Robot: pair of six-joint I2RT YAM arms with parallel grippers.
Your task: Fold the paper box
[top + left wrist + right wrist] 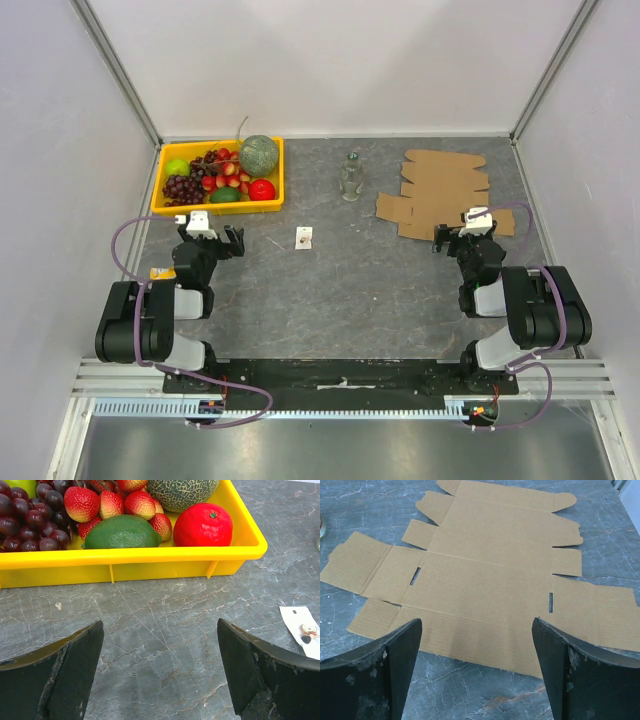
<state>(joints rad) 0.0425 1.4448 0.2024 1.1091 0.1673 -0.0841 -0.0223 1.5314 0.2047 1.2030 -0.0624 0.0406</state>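
Paper box [485, 580] before the first fold.
It lies flat at the far right of the table [350, 300]. The right gripper [476, 627], jaws spread wide, hovers at its near edge, probably to lift a flap. The left gripper [160, 630], also spread, faces the fruit tray [150, 560].

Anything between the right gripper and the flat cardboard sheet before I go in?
Nothing visible. The open right gripper faces the near edge of the cardboard sheet directly; the glass bottle stands off to the left, out of the path.
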